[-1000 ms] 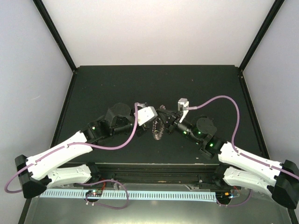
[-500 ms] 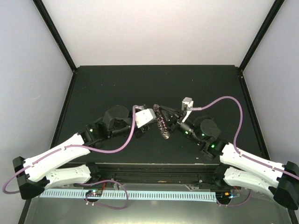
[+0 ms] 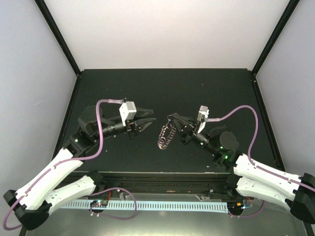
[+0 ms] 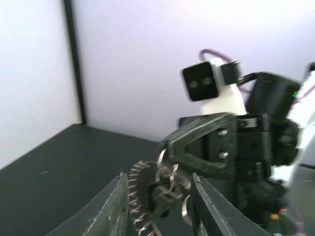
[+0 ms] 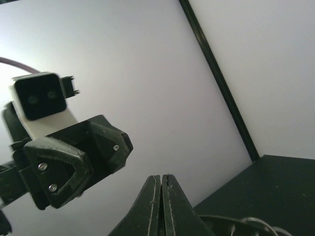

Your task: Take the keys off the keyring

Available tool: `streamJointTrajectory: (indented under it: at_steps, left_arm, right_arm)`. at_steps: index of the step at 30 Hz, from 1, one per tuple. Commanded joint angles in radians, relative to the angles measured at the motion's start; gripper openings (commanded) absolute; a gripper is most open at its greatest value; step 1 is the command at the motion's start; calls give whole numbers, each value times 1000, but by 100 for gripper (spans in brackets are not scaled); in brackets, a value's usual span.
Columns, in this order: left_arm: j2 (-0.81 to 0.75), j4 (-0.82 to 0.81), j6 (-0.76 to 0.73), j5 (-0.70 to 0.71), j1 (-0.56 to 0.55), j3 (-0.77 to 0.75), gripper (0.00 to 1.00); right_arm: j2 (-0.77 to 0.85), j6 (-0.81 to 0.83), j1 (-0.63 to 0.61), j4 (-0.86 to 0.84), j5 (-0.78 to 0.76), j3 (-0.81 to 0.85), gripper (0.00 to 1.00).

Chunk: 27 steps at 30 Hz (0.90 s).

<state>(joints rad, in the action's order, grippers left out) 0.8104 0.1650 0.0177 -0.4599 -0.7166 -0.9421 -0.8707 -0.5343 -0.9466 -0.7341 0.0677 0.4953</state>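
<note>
The keyring (image 3: 166, 136), a grey ring fringed with wire loops, hangs edge-on above the dark table from my right gripper (image 3: 173, 118), which is shut on its top. In the right wrist view the right gripper (image 5: 161, 177) has its jaws pressed together, and only a wire of the keyring (image 5: 236, 223) shows low down. My left gripper (image 3: 150, 120) stands open a short way left of the ring, not touching it. From the left wrist, the keyring (image 4: 142, 196) shows beyond the left gripper (image 4: 159, 177). I cannot pick out the keys among the loops.
The black table (image 3: 162, 88) is bounded by white walls at the back and both sides, with black corner posts (image 3: 59, 37). Purple cables (image 3: 236, 110) loop from both wrists. The arm bases sit at the near edge.
My left gripper has opened and pulled back left, away from the keyring. The right gripper has kept its hold and shifted slightly right, so the ring now hangs freely.
</note>
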Motion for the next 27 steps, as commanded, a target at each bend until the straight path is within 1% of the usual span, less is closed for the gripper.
streamJointTrajectory:
  at_steps: [1, 6, 9, 18, 25, 26, 27]
  left_arm:
    - [77, -191, 212, -364, 37, 11, 36]
    - [130, -208, 232, -423, 35, 15, 36]
    - [145, -211, 240, -431, 36, 15, 35]
    - [161, -228, 262, -431, 35, 22, 20]
    - [170, -237, 274, -437, 35, 24, 20]
    - [173, -239, 275, -441, 34, 24, 18]
    - [173, -241, 276, -445, 35, 25, 14]
  right_arm:
    - [-4, -1, 0, -133, 91, 12, 1]
    - [-22, 3, 0, -164, 141, 19, 1]
    - [-33, 1, 0, -179, 156, 21, 1]
    - [-37, -1, 0, -186, 174, 25, 1]
    - [-51, -16, 0, -204, 200, 28, 1]
    - [-54, -18, 0, -207, 204, 30, 1]
    - [-56, -19, 0, -209, 207, 29, 1]
